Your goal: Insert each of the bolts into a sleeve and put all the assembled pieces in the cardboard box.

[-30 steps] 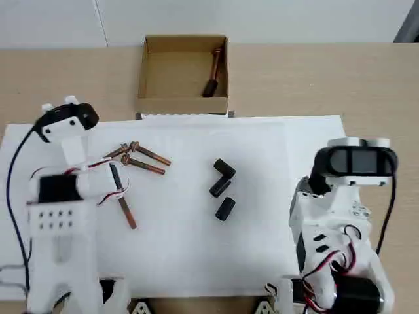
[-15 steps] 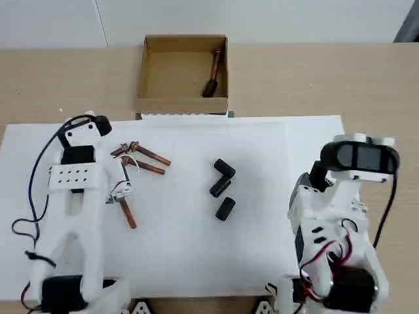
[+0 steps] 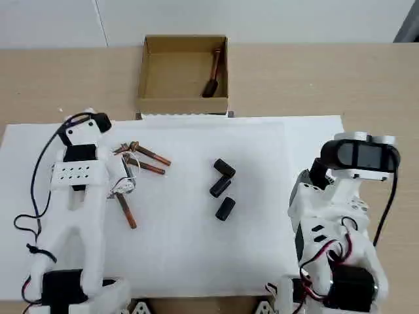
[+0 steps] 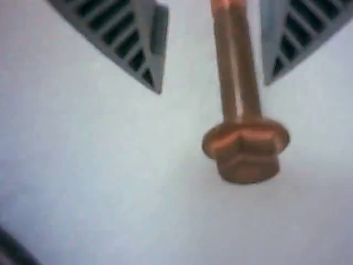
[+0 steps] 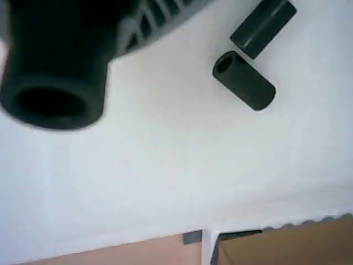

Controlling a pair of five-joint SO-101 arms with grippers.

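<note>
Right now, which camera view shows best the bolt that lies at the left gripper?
The left wrist view: the bolt lies between the open fingers of the left gripper, with its hexagonal head plain. The high view shows the bolt small, one end beneath the gripper.

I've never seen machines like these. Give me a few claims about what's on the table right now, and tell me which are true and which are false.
1. The cardboard box already holds one assembled piece. True.
2. The left tool is clamped shut on a bolt. False: its fingers stand open on either side of a bolt that lies on the white sheet.
3. Three black sleeves lie loose on the white sheet. True.
4. Every bolt already sits in a sleeve. False: four bare bolts lie on the sheet near the left arm.
</note>
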